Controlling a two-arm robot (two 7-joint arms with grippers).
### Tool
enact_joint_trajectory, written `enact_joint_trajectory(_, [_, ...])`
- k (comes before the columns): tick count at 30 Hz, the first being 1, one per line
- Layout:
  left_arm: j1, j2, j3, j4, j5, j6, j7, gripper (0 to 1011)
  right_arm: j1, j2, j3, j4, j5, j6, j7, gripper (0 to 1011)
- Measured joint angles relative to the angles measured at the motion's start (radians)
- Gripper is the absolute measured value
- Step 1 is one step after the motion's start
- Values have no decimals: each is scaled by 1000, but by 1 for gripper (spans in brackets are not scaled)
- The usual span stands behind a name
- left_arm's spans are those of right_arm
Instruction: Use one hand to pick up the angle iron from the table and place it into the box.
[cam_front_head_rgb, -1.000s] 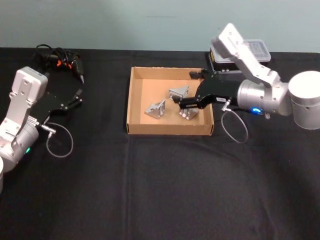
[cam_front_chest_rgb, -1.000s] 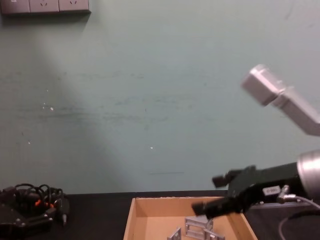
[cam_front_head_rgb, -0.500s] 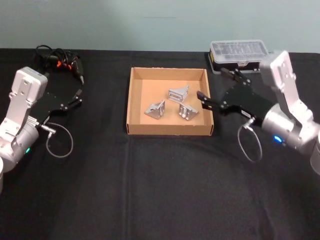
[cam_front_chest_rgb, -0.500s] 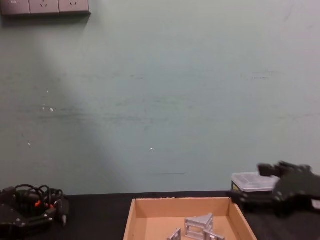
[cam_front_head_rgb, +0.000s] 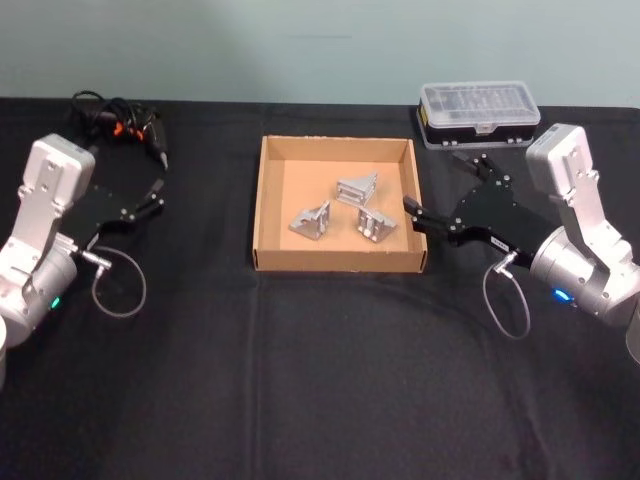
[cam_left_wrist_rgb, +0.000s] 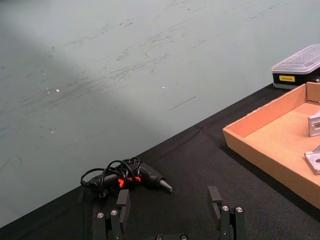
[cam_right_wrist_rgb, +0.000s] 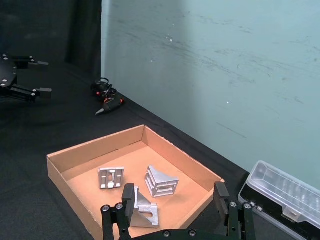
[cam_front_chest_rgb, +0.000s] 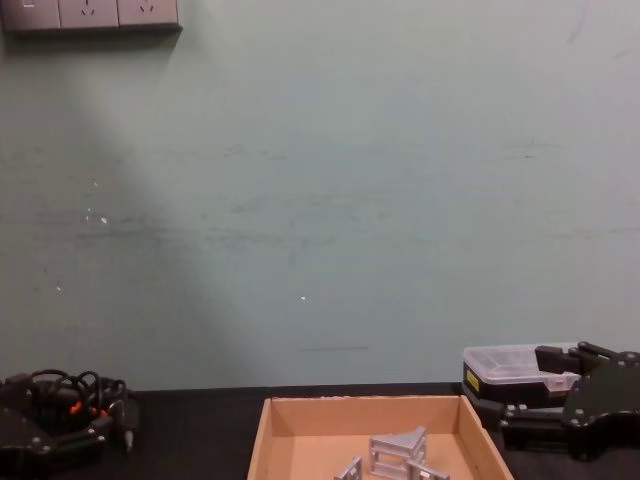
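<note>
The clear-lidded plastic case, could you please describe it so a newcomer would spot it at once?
Start at the tan cardboard box in the middle of the black table. Just beyond its far right corner sits the clear-lidded plastic case, with a black base and yellow label, unlike the open box.

Three angle irons in total: one (cam_front_head_rgb: 311, 219), a second (cam_front_head_rgb: 358, 187), a third (cam_front_head_rgb: 375, 225), all inside the one cardboard box (cam_front_head_rgb: 268, 195). One clear-lidded plastic case (cam_front_head_rgb: 478, 113) with black base. One black hot glue gun with red-orange parts and a coiled black cord. Two pincers: left pincer (cam_front_head_rgb: 155, 195), right pincer (cam_front_head_rgb: 440, 193), both with fingers spread. One black worktop (cam_front_head_rgb: 320, 380). One row of wall sockets (cam_front_chest_rgb: 90, 13), top corner of chest view; exact socket count hard to make out.
</note>
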Motion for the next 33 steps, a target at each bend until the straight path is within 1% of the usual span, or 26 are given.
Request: enact_joint_trajectory(33, [0,0,0,0,0,0,0,1011,4,-1,-3,-2,0,3,1,1003])
